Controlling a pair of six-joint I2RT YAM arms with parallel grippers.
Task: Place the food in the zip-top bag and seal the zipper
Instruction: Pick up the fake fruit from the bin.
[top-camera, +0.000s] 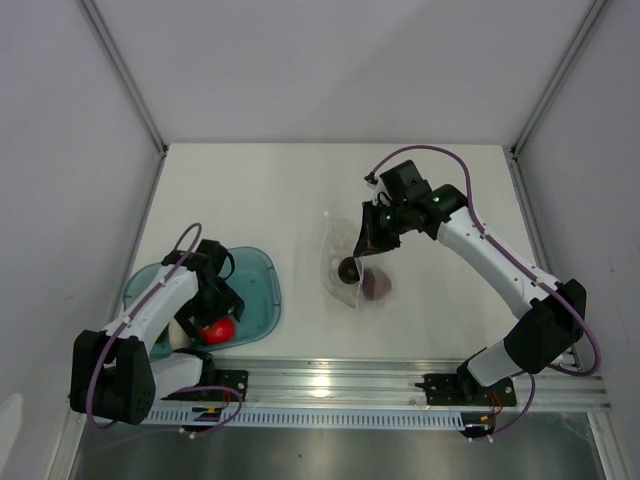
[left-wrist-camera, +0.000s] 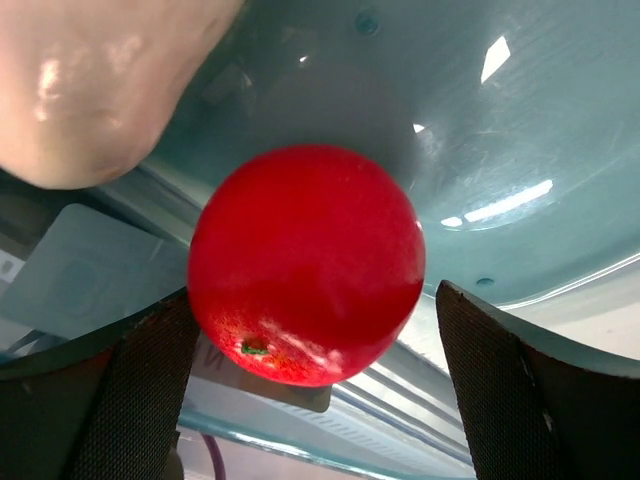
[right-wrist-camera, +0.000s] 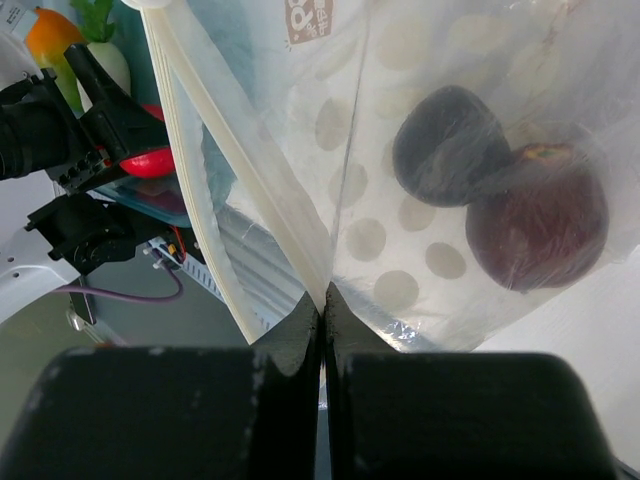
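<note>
The clear zip-top bag lies mid-table and shows close up in the right wrist view. Inside it are a dark round piece and a maroon piece. My right gripper is shut on the bag's mouth edge, pinching the pale zipper strip at its fingertips. My left gripper is open over the teal tray, its jaws on either side of a red round fruit. The left finger is at the fruit's side and the right finger stands apart. A white piece lies beside the fruit.
An orange and green bit shows far off in the right wrist view. An aluminium rail runs along the near table edge. White walls enclose the table on the left, right and back.
</note>
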